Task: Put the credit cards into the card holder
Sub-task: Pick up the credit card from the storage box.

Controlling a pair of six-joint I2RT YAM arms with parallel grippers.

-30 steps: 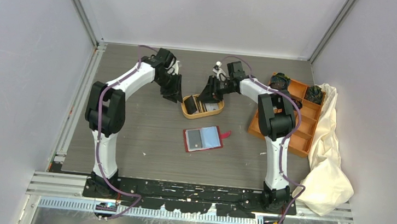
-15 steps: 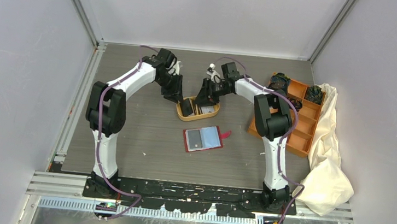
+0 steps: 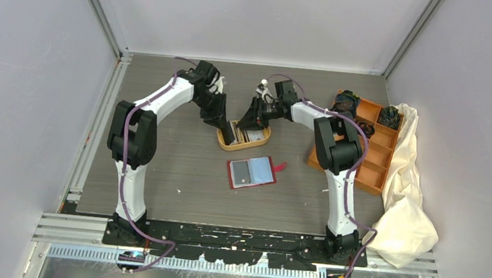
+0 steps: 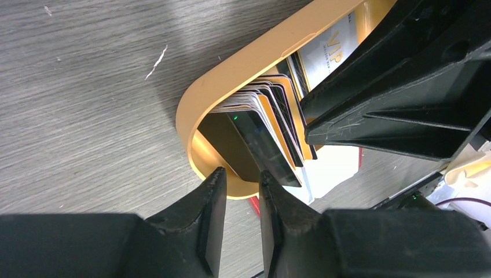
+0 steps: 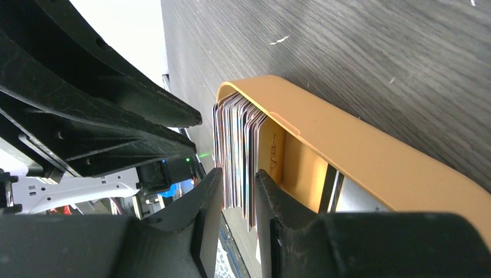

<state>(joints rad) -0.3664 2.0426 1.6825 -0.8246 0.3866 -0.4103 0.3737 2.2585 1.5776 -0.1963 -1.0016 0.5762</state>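
Several credit cards (image 4: 272, 110) stand on edge in an orange oval tray (image 3: 265, 140), which also shows in the left wrist view (image 4: 243, 75) and the right wrist view (image 5: 347, 139). The red card holder (image 3: 251, 172) lies open just in front of the tray, pale lining up. My left gripper (image 3: 228, 134) is at the tray's left end; its jaws (image 4: 242, 172) stand a narrow gap apart by the outermost dark card, with part of it seen between them. My right gripper (image 3: 246, 122) reaches into the tray from behind, and its jaws (image 5: 237, 171) close around part of the card stack (image 5: 234, 139).
An orange compartment box (image 3: 365, 147) with black coiled bands (image 3: 346, 99) stands at the right, and a cream cloth (image 3: 408, 195) lies beside it. Both grippers crowd the same end of the tray. Grey walls enclose the table.
My left gripper has stayed at the tray's left end. My right gripper has shifted left over the cards. The tray has slid slightly left.
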